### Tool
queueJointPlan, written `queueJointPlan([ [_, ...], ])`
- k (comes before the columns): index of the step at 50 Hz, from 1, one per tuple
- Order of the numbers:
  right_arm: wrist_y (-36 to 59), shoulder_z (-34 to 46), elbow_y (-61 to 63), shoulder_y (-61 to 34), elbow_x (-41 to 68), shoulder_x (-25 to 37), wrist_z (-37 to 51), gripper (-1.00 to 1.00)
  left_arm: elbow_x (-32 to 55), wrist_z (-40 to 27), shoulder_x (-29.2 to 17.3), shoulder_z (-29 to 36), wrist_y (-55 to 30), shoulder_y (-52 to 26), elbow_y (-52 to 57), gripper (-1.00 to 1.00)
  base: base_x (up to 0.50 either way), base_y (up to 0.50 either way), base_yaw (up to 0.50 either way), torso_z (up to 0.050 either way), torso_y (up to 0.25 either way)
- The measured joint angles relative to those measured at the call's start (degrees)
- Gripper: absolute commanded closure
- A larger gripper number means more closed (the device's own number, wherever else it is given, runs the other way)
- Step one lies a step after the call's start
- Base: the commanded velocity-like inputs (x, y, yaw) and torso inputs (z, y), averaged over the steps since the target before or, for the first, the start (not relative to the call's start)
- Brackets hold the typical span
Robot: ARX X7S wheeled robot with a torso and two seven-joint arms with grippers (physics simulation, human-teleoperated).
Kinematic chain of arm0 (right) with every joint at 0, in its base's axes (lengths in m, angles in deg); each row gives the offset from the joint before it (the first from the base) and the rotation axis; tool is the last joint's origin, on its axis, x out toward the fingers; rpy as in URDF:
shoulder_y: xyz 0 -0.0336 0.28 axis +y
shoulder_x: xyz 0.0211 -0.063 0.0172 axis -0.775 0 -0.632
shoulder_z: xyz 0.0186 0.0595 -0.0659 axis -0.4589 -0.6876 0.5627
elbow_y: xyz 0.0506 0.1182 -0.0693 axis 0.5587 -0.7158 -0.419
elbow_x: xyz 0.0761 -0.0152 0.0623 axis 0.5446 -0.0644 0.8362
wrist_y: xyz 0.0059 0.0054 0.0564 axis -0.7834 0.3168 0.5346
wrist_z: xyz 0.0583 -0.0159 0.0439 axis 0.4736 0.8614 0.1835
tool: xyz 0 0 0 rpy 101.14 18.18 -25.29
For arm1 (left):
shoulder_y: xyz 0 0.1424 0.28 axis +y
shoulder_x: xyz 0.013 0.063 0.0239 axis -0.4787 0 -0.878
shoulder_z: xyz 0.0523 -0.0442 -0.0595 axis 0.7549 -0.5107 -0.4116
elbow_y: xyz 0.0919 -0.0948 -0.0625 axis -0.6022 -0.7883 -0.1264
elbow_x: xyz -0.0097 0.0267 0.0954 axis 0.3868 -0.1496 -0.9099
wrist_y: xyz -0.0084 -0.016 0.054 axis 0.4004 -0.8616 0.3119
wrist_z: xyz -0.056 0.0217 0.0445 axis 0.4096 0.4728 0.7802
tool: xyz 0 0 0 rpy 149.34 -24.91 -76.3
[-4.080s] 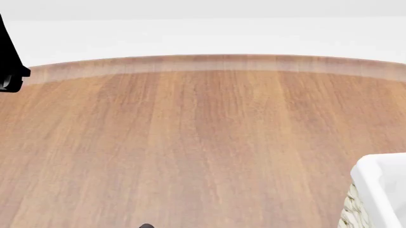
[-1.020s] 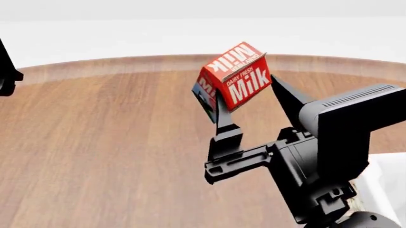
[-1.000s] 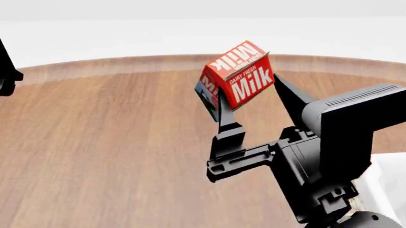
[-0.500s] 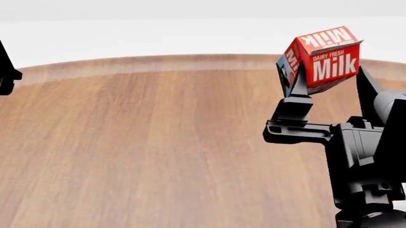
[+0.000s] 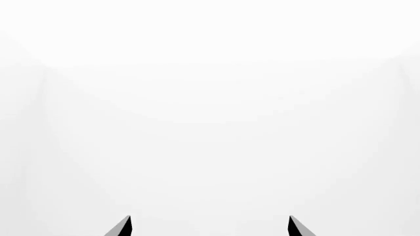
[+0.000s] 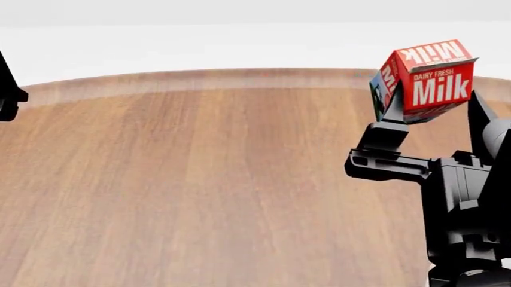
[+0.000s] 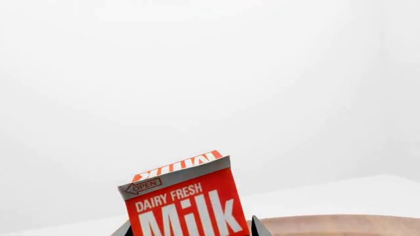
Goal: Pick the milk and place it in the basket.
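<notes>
right gripper (image 6: 435, 98), nearest the camera at the view's right, has its fingers closed on the milk (image 6: 425, 79), held high above the wooden table (image 6: 200, 179) and slightly tilted. risk: the carton looks pinched only low on its body, so a quick swing or wrist turn could let it slip or rotate out. left gripper (image 5: 210, 227) shows only two spread fingertips holding nothing, facing blank white. farther off, the table's far edge. the basket is mostly hidden behind the right gripper; its contents cannot be judged.

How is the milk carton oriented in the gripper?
Nearly upright, tilted slightly: the milk carton has its gable on top, lettering slanted, held above the table by the right gripper.
</notes>
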Motion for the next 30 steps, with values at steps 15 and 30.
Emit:
queueJointPlan([
  [15, -0.09, 0.15, -0.11, 0.05, 0.1, 0.1, 0.41, 1.0, 0.15, -0.19, -0.16, 0.12, 0.13, 0.02, -0.04, -1.0, 0.0, 0.0, 0.0, 0.001, 0.002],
  [30, 2.75, 1.5, -0.82, -5.98, 2.23, 1.73, -0.95, 1.0, 0.32, -0.34, -0.27, 0.35, 0.24, -0.05, -0.09, -1.0, 0.0, 0.0, 0.0, 0.0, 0.001],
])
